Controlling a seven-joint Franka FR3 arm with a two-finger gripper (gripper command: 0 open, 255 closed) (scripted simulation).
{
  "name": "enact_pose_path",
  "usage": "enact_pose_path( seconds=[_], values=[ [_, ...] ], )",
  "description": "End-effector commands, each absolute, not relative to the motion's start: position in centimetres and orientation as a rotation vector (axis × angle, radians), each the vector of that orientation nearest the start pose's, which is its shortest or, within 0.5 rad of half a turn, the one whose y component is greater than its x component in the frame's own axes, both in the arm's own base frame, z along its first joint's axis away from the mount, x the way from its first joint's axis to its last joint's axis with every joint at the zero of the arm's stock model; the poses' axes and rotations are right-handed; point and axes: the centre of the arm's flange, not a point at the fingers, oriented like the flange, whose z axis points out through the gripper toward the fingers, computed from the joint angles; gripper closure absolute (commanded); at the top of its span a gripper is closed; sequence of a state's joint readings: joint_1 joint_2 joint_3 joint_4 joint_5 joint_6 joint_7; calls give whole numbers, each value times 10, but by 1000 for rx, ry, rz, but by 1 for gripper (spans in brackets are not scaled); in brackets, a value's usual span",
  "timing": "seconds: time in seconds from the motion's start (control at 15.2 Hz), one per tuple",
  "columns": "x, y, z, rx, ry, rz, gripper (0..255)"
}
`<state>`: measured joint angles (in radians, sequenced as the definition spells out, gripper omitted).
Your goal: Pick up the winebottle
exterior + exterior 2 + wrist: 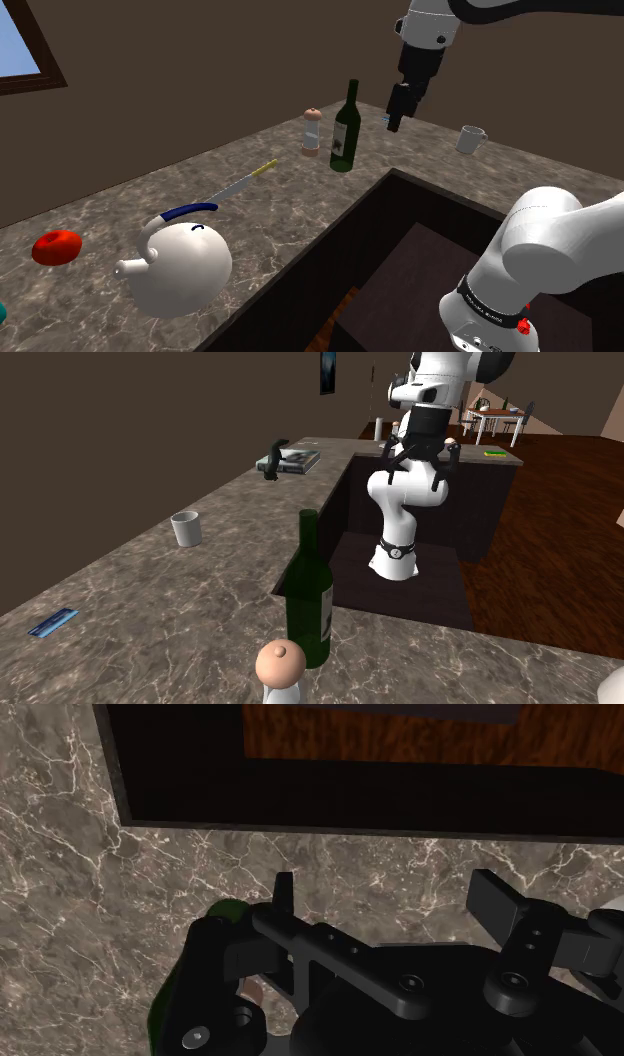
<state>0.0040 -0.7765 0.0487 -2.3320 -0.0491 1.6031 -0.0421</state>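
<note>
Fingers (495, 900) apart over counter (90, 904) near recess (350, 796) edge; winebottle (345, 128) beside.

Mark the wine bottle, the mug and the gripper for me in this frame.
wine bottle (345, 135), shoulder view, on its dark green body.
mug (470, 139), shoulder view, on its side wall.
gripper (394, 122), shoulder view, between its black fingertips.
</note>
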Motion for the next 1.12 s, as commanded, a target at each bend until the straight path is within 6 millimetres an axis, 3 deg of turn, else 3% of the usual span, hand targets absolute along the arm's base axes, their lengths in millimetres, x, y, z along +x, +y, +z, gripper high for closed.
enact_pose_path(
  seconds=[0.0,1.06],
  values=[
    [313,16,602,-3221,-132,-76,0],
    [485,-115,626,-3147,-269,-73,0]
  ],
)
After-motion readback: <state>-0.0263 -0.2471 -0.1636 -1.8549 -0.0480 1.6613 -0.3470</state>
